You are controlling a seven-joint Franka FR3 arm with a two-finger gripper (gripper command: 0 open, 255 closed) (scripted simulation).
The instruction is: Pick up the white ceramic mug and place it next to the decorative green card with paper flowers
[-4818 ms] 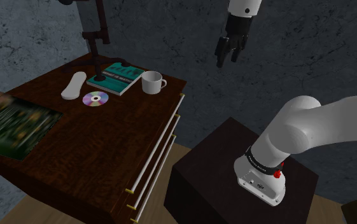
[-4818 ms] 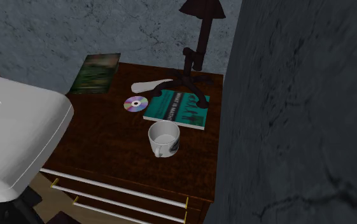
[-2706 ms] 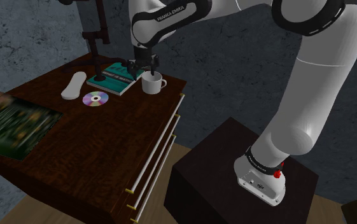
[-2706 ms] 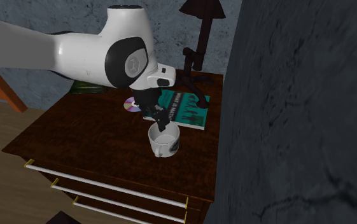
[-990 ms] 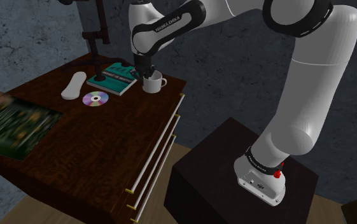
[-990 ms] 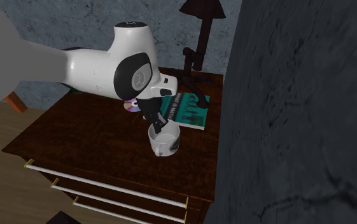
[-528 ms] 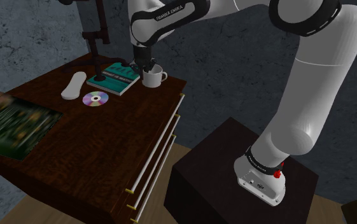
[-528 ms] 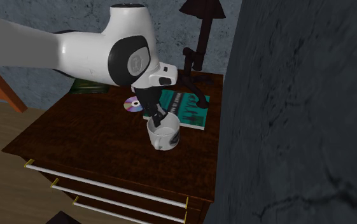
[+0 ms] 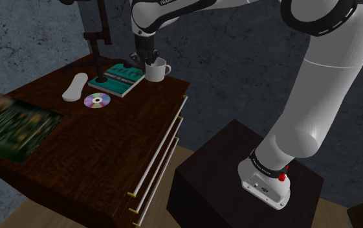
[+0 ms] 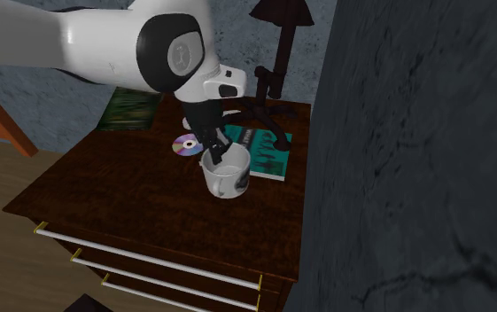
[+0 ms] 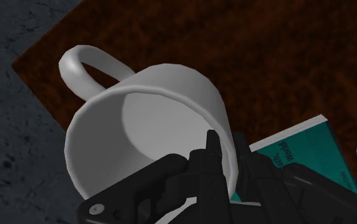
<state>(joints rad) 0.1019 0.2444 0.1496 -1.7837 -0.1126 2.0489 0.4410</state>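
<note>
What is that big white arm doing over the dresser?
It is moving a mug. The arm's black gripper is clamped on the rim of a white mug, one finger inside and one outside, holding it seemingly just above the wooden dresser, near a teal book. The green card it belongs beside lies at the dresser's other end, so the carry is not yet done.

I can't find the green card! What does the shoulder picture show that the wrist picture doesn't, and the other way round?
Shoulder view gives you the green card, the stand and the white arm. Wrist view gives you the white mug down to its inner bottom. Both share the mug, the teal book, the disc and the tool shut on the mug's rim.
</note>
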